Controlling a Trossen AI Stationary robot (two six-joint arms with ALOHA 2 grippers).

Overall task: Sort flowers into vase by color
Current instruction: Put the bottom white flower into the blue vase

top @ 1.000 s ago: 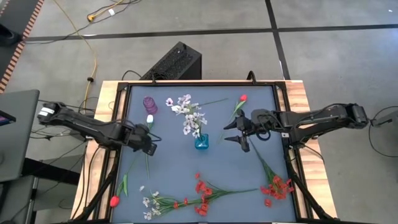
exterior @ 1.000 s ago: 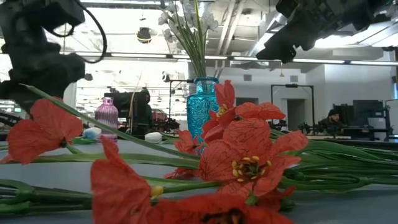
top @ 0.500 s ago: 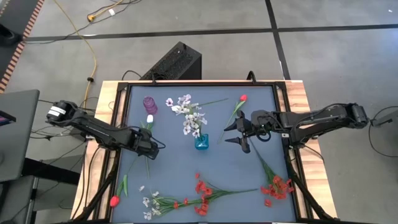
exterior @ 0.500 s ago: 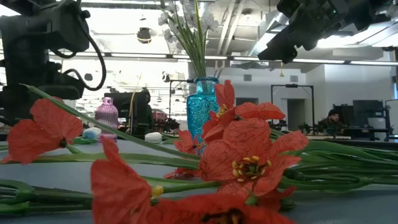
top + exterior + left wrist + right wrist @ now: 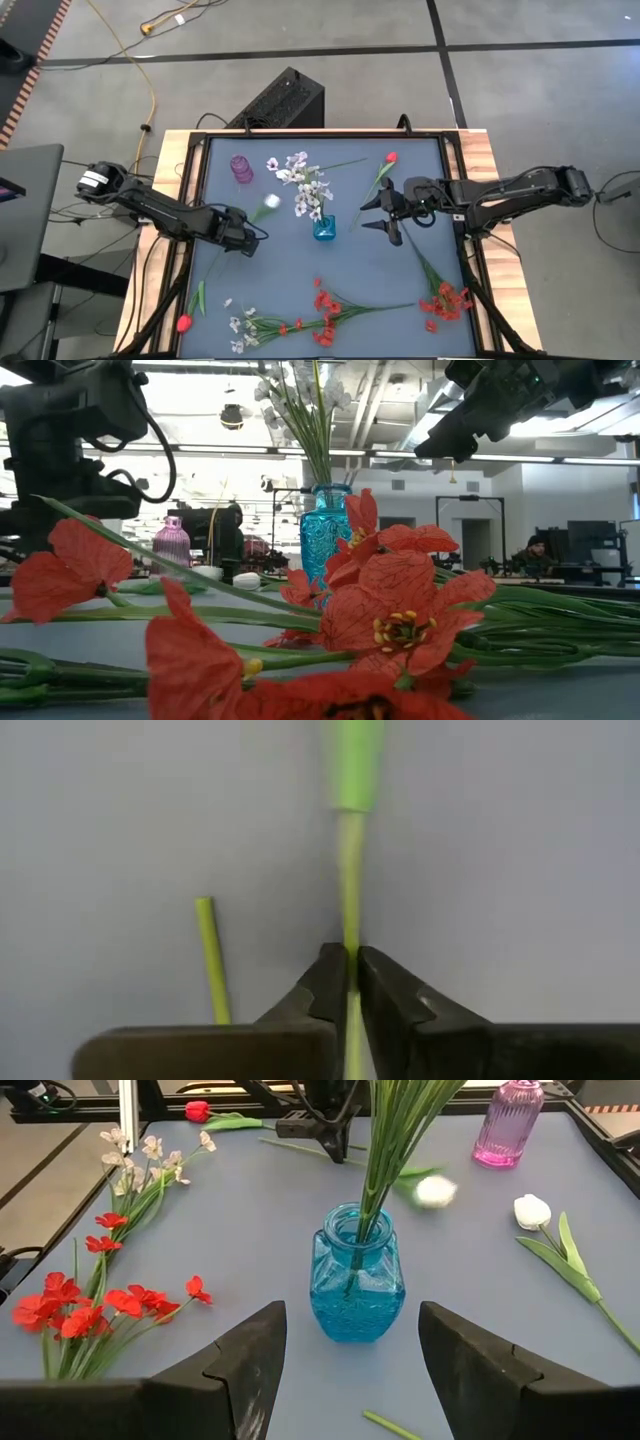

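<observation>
My left gripper (image 5: 247, 242) points down at the table's left middle, shut on the green stem of a white tulip. The tulip's blurred bloom (image 5: 268, 203) lies toward the blue vase (image 5: 324, 228); it also shows in the right wrist view (image 5: 435, 1190). The blue vase holds white sprays (image 5: 302, 180). The purple vase (image 5: 241, 168) stands at the far left. A second white tulip (image 5: 532, 1210) lies on the mat. My right gripper (image 5: 385, 212) hovers open to the right of the blue vase, its fingers wide apart (image 5: 345, 1370). My left gripper pinches the white tulip's thin green stem (image 5: 350, 935) between its two fingertips, some way below the bloom. The fingers come from above, pointing down, and lie across the stem. The stem runs on from the fingers toward the bloom; whether it is lifted clear of the mat does not show.
The cut end of another green stem (image 5: 207, 920) lies just beside my left fingers. Red sprays (image 5: 325, 310) and small white blooms (image 5: 240, 325) lie along the near edge. A red bunch (image 5: 445, 300) lies near right. Red tulips lie at near left (image 5: 184, 322) and far right (image 5: 390, 158).
My left gripper has gone down onto the white tulip's stem and shut on it. The tulip has turned about the grip: its bloom has swung from beside the purple vase toward the table's right, nearer the blue vase, and shows blurred.
</observation>
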